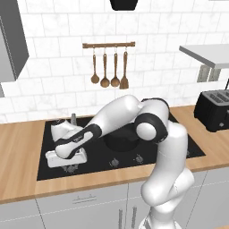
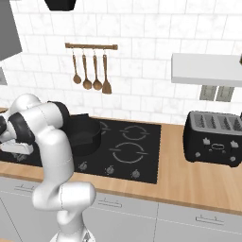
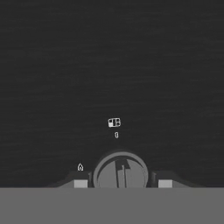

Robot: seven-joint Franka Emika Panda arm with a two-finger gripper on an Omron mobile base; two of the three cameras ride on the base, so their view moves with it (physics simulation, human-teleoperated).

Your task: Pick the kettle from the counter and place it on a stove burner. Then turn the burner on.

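Observation:
The silver-grey kettle (image 1: 61,130) stands on the black glass at the back left of the cooktop (image 1: 179,147), just behind my hand. My gripper (image 1: 67,163) points down at the stove's front left edge. In the hand view the gripper (image 3: 122,183) straddles a round grey control knob (image 3: 121,171). One fingertip (image 3: 80,183) shows on each side of the knob, with a thin gap between pads and knob. A large white burner ring (image 2: 128,152) shows on the right half of the glass. The wood counter (image 1: 18,152) flanks the stove.
A black two-handled pot (image 2: 86,137) sits mid-cooktop behind my forearm. More knobs (image 1: 114,161) line the stove's front edge. A black toaster (image 2: 213,138) stands on the counter at the right, under a shelf (image 2: 208,68). Wooden utensils (image 1: 109,67) hang on the wall.

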